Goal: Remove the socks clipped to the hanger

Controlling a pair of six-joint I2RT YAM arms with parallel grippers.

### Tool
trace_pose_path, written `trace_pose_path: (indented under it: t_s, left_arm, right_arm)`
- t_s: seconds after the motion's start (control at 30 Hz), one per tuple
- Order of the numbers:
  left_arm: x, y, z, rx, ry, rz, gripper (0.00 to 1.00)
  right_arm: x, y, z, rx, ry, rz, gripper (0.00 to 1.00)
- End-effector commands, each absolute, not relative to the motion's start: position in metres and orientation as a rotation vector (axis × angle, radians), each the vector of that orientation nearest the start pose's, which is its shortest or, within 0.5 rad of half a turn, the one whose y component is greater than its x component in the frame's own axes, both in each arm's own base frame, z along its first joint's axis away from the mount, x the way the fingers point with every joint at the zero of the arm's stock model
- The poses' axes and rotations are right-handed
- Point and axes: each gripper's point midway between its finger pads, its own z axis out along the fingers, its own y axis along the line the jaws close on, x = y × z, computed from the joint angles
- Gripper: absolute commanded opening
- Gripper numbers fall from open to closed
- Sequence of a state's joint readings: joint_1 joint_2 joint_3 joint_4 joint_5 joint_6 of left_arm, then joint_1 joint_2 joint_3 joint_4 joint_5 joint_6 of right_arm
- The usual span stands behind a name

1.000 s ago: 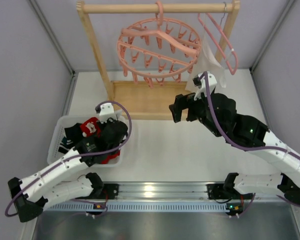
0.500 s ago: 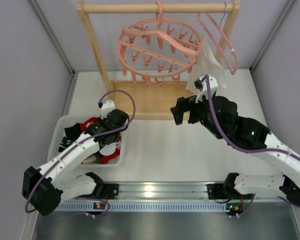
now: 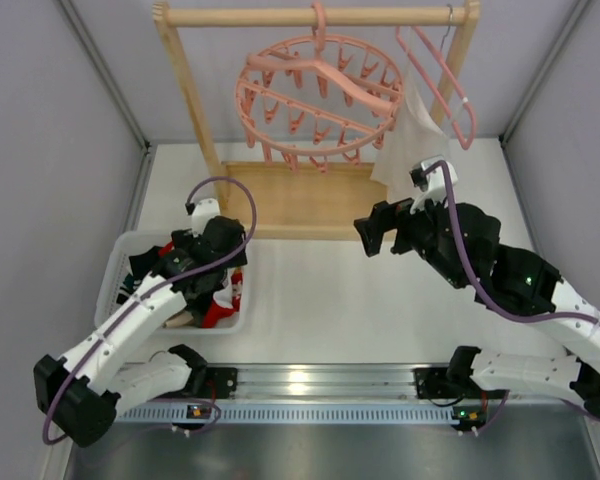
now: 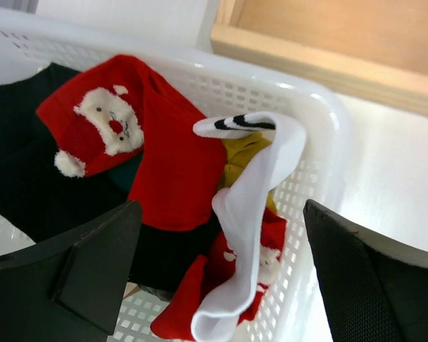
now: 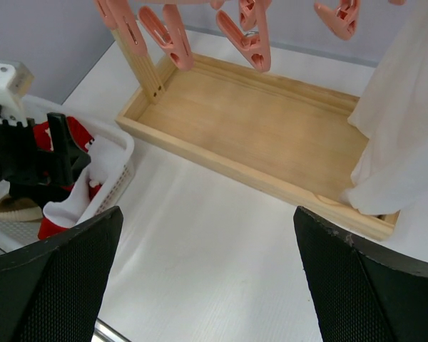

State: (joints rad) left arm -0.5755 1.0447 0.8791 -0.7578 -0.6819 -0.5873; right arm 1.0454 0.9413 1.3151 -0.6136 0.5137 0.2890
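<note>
The salmon-pink round hanger (image 3: 318,100) hangs from the wooden rail, and the clips (image 5: 242,28) that show carry nothing. The socks lie in the white basket (image 3: 115,270). A red sock with a white face (image 4: 114,128) and a black one (image 4: 21,178) are inside it. A white sock with black cuff stripes (image 4: 250,214) is draped against the basket's right wall. My left gripper (image 3: 218,262) (image 4: 221,235) hovers open just above that white sock, holding nothing. Over the bare table, near the wooden base, my right gripper (image 3: 372,228) (image 5: 207,221) is open and empty.
The wooden rack's base tray (image 3: 280,195) lies behind both grippers. A plain pink triangular hanger (image 3: 440,70) carries a white cloth bag (image 3: 408,130) that hangs down to the tray's right end (image 5: 406,128). Grey walls close in left and right.
My left gripper has opened and let go of the white sock, which now lies against the basket's right wall. The left arm has come down a little. The right gripper has drifted slightly right.
</note>
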Motion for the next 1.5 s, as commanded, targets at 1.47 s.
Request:
trace_pose_path:
  t_s: [1.47]
  left_arm:
    - [0.228, -0.026, 0.293, -0.123, 1.757, -0.175, 0.98]
  right_arm:
    - [0.189, 0.042, 0.290, 0.036, 1.753, 0.020, 0.99]
